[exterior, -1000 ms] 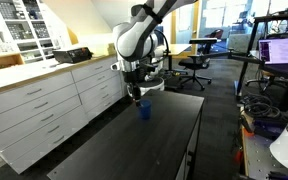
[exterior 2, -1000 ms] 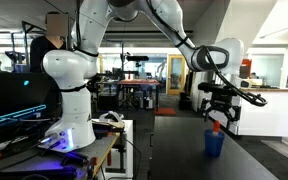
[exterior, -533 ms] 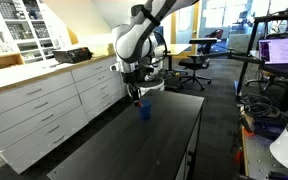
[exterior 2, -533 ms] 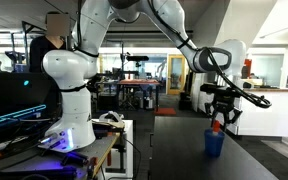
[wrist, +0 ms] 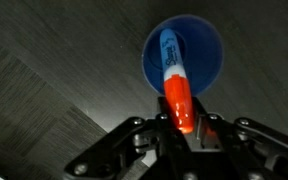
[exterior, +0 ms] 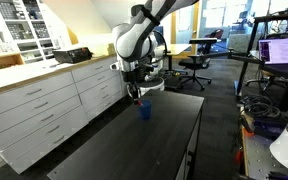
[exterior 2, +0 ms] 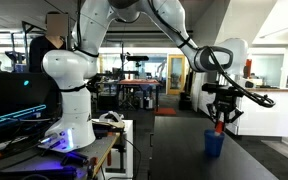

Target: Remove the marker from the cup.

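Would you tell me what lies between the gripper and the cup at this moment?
Only the marker: in the wrist view it runs from the gripper, which is shut on it, down toward the cup opening.

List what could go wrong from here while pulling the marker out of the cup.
1. The gripper pinches the marker only near its orange end, so it may slip out and drop.
2. In the wrist view the marker's far end lies over the mouth of the cup. Moving sideways before lifting higher could catch the rim and tip the small cup over on the table.
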Controlling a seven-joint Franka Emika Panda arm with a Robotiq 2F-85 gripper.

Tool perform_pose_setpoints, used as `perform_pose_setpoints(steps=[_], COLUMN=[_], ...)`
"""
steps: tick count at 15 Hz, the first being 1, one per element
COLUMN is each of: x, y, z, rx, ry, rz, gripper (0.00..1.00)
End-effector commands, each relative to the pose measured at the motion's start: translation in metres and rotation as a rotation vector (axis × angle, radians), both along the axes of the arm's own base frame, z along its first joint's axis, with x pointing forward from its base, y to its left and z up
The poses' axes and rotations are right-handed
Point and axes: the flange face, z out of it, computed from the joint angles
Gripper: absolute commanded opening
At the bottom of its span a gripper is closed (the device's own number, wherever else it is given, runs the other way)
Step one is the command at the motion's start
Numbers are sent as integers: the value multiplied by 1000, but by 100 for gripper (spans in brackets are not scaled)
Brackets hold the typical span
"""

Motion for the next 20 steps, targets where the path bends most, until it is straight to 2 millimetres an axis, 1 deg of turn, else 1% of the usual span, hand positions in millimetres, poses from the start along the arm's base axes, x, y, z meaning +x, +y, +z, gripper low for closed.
perform_pose_setpoints(steps=[1,6,13,18,20], x=[6,9,16,16,12], y=[-6,-5,-7,-16,-22], z=[2,10,27,34,34], rx=[-5,-12,-12,-14,-7], ry=[-13,-23,-56,-67,-59], rz=[8,-2,-9,-25,-40], gripper=[7,7,7,7,6])
